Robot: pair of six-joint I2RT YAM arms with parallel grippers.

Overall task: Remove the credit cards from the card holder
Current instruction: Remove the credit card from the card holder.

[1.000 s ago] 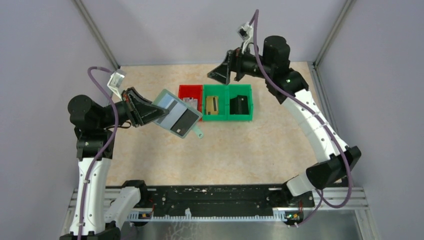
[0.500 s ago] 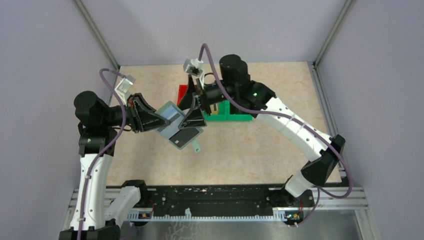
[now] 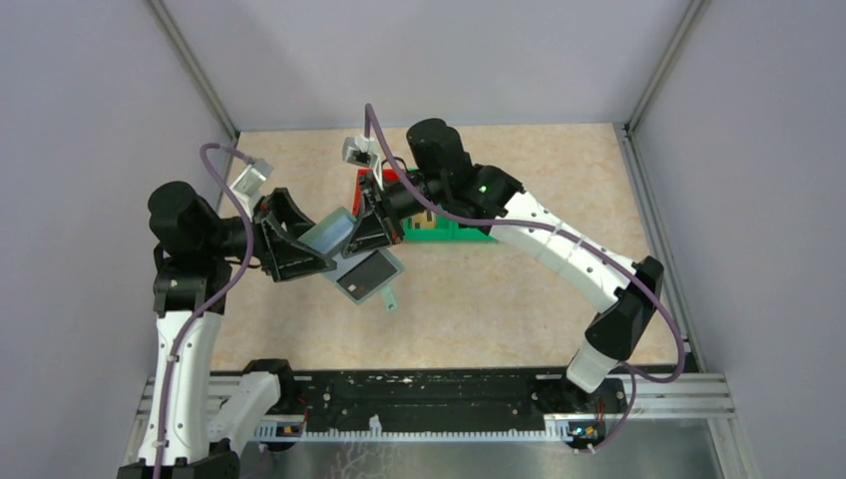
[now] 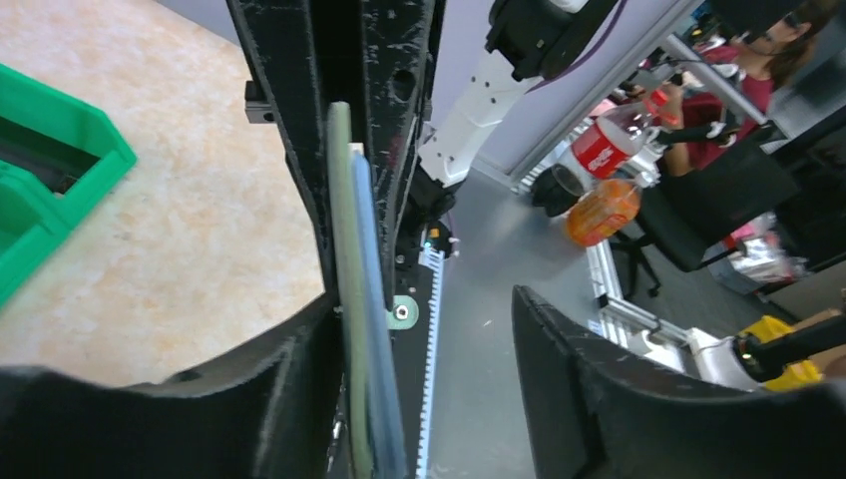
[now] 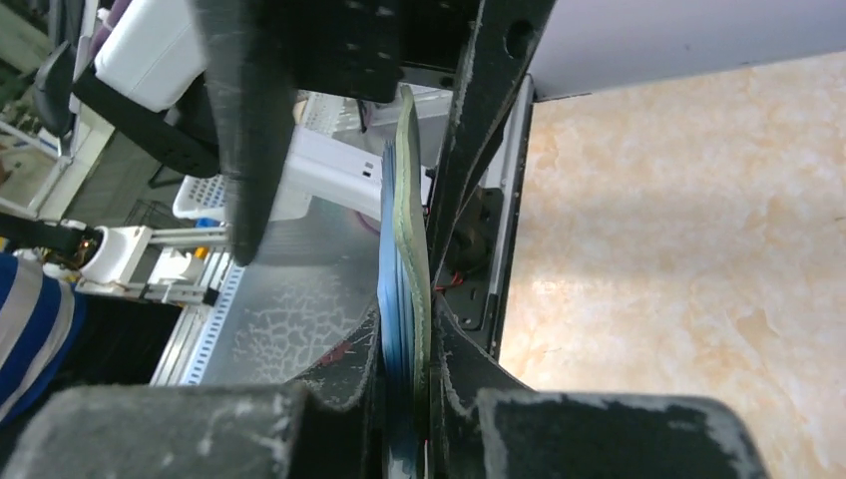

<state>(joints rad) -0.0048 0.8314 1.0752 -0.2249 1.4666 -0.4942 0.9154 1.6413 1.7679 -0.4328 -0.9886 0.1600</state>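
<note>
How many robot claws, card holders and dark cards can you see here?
2 claws: left claw, right claw
1 card holder
1 dark card
Total: 4

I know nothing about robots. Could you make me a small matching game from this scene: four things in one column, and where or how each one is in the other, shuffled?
Things:
1. left gripper
2. right gripper
3. green bin
4. dark card

States:
A. standing on the table
B. shut on the card holder
C. lying in the opened holder
D. jaws apart

Pairs: 1-D, 2-B, 3-A, 4-C
</note>
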